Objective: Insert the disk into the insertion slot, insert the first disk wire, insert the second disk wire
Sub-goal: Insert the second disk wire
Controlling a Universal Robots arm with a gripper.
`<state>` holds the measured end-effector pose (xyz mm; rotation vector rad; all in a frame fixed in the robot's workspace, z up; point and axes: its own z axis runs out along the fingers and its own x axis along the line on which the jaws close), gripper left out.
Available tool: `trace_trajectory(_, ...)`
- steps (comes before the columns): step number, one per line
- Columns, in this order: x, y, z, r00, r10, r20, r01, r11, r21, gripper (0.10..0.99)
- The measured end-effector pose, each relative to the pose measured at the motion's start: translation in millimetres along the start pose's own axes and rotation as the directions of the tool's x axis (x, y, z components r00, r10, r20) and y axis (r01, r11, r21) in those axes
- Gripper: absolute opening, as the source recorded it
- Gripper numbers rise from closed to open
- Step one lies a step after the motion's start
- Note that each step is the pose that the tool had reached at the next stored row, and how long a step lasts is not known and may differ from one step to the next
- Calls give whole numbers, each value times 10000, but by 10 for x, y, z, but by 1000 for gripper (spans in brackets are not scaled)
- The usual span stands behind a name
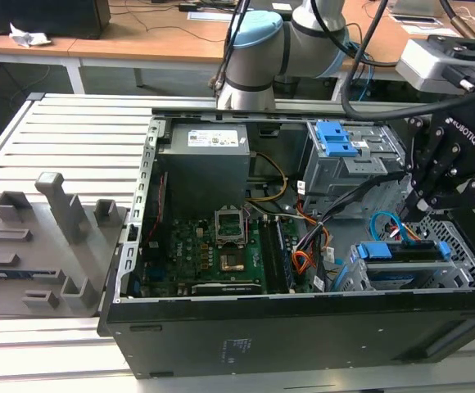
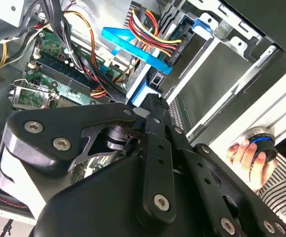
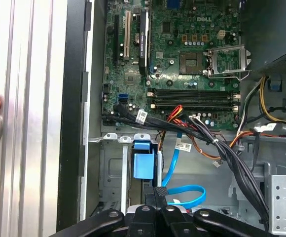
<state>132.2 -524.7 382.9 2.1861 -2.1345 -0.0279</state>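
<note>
The disk (image 1: 401, 252), silver in its blue caddy (image 3: 144, 165), lies inside the insertion slot (image 1: 469, 260) at the case corner on the exterior view's right. My gripper (image 1: 416, 214) hangs right over the disk's rear edge. Its fingers (image 3: 159, 191) are pressed together on nothing, close to the plug end of the second disk wire (image 3: 187, 190), the light blue cable that loops beside them. In the second wrist view that cable (image 2: 133, 44) runs down to a black plug just ahead of the fingertips (image 2: 153, 101). The first disk wire (image 2: 155, 29), a red, yellow and black bundle, reaches the disk's edge beside it.
A taller grey cage with a blue latch (image 1: 336, 139) stands behind the gripper. The power supply (image 1: 205, 164) and motherboard (image 1: 213, 246) fill the case, crossed by black cables (image 3: 222, 148). A grey fixture tray (image 1: 41, 237) lies at the exterior view's left. A hand (image 2: 246, 153) holds a knob outside the case.
</note>
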Motion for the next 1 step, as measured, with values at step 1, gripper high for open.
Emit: trace_trajectory(1, 0, 0, 0, 10000, 0, 0, 0, 10000, 0, 106)
